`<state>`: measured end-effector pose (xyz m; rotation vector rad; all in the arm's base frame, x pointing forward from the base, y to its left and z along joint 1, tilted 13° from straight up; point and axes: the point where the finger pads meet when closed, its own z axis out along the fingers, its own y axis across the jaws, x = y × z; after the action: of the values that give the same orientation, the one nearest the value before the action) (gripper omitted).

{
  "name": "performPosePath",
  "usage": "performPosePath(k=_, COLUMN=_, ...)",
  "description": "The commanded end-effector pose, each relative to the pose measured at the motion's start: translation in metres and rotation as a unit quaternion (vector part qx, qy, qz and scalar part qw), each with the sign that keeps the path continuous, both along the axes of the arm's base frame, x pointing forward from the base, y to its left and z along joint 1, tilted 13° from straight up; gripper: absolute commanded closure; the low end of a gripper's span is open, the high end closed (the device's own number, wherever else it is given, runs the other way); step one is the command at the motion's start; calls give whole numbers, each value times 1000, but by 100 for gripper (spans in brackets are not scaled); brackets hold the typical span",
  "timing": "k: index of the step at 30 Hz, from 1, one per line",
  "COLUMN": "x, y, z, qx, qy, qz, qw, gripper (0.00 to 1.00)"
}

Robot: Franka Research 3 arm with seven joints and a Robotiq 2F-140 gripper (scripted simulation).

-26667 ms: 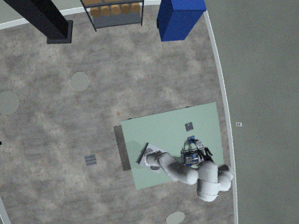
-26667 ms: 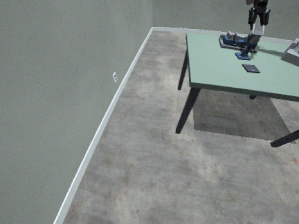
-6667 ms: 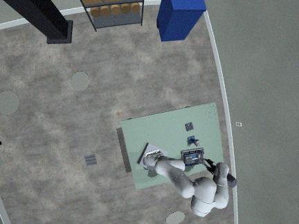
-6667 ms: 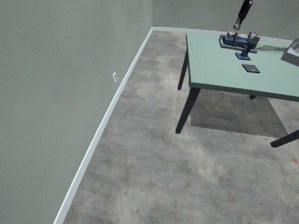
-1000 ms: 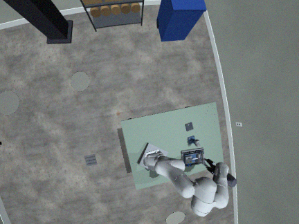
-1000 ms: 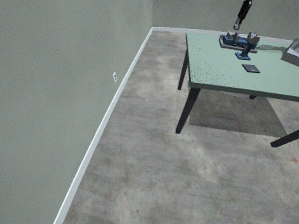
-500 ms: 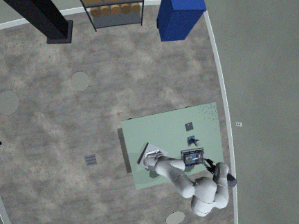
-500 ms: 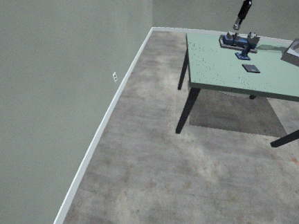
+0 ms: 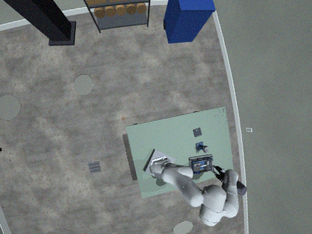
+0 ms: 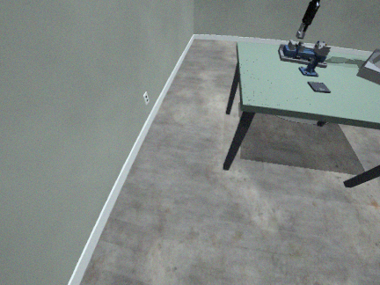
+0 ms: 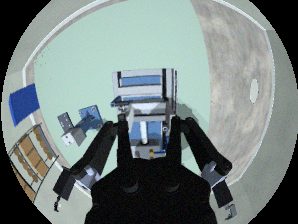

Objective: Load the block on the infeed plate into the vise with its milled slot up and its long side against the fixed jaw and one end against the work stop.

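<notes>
My gripper (image 11: 149, 108) is shut on the part (image 11: 145, 132), a small grey block seen between the two dark fingers in the wrist view. In the exterior view the gripper (image 10: 302, 32) hangs above the table with the part (image 10: 298, 32) at its tip, a little above one end of the blue vise (image 10: 303, 52). The vise shows just beyond the fingers in the wrist view (image 11: 143, 91) and beside the arm's wrist in the top view (image 9: 201, 163). Its jaws stand open. I cannot tell which way the part's slot faces. The dark infeed plate (image 10: 318, 86) is bare.
The small blue V-block (image 10: 310, 68) stands between the vise and the infeed plate; it also shows in the wrist view (image 11: 80, 123). The arm's base (image 9: 159, 165) sits on the green table (image 9: 180, 152). A blue cabinet (image 9: 188, 16) and a shelf rack (image 9: 119, 12) stand far off.
</notes>
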<state>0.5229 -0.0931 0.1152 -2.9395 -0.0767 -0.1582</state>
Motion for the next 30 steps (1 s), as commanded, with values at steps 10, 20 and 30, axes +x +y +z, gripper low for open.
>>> performPosePath(k=10, x=2, y=1, z=-7, qx=0, qy=-1, qz=-3, qw=1000, gripper=100)
performPosePath(k=20, x=3, y=2, z=-13, qx=0, qy=-1, qz=-3, qw=1000, gripper=100)
performPosePath(k=30, x=3, y=3, z=-18, qx=0, qy=-1, qz=-3, qw=1000, gripper=100)
